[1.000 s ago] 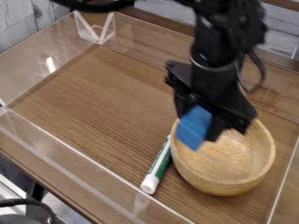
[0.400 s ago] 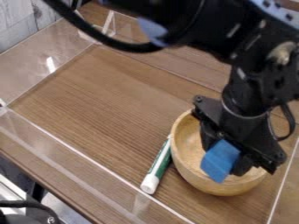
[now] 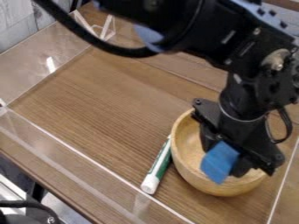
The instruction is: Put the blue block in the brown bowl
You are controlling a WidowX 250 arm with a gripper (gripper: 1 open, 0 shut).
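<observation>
The black gripper was clamped tight on the small bright-blue rectangular block, holding it inside the large round light-brown wooden bowl.

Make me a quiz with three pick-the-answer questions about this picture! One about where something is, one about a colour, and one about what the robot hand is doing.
1. Where does the marker pen lie?
A. Inside the brown bowl
B. On the table beside the brown bowl
C. On top of the robot arm

2. What colour is the block?
A. Red
B. Yellow
C. Blue

3. What is the hand doing?
A. Holding the blue block over the inside of the bowl
B. Holding the pen
C. Wide open and empty

Answers:
1 B, the pen rests on the wood just left of the bowl's rim.
2 C, it is bright blue.
3 A, the hand is shut on the block, above the bowl's hollow.
</observation>
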